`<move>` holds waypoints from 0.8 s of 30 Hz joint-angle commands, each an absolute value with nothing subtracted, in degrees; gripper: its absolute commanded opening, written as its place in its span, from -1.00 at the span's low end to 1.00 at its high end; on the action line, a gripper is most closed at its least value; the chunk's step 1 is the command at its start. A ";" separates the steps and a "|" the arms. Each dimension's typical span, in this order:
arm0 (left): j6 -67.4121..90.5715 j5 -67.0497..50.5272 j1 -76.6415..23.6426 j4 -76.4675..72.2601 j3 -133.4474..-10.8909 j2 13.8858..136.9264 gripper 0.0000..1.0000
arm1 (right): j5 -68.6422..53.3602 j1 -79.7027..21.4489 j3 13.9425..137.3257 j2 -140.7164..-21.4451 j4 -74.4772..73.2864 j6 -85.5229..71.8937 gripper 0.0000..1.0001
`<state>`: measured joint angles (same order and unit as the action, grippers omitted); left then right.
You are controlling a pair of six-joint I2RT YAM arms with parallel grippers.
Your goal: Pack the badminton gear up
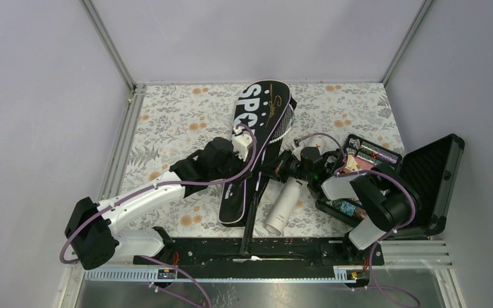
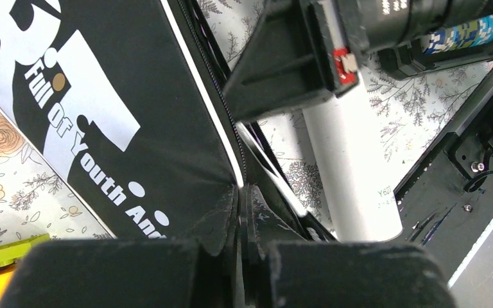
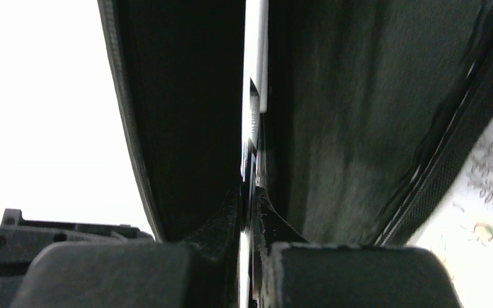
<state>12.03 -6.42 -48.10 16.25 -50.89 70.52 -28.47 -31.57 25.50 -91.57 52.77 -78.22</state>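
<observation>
High rear view downward; both wrist views very close on shared bag (image 1: 263, 109)

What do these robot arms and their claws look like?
The left arm and right arm are white tubes linked by chunky black joints, with a purple cable looping along each. The left claw and right claw each have two flat black, scuffed fingers.

bag (image 1: 251, 192): lettering cut short under left arm (image 1: 167, 189) | racket (image 1: 286, 122): only 1 strung edge shows past bag | tube (image 1: 281, 208): middle hidden behind right gripper (image 1: 279, 168) | hard case (image 1: 433, 170): contents too small to name | right wrist view: bag fabric blurred, one side washed white
</observation>
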 commanded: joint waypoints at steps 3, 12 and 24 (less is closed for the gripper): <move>11.74 -8.99 -48.09 12.50 -51.52 66.30 -1.00 | -25.52 -29.13 34.90 -93.09 49.91 -71.36 -1.00; 14.90 -10.87 -48.11 13.21 -50.01 64.70 -1.00 | -22.00 -26.19 42.36 -97.36 44.28 -67.94 -1.00; 21.82 -15.10 -48.04 9.97 -48.41 59.66 -1.00 | -11.19 -25.49 46.77 -99.12 42.47 -64.84 -1.00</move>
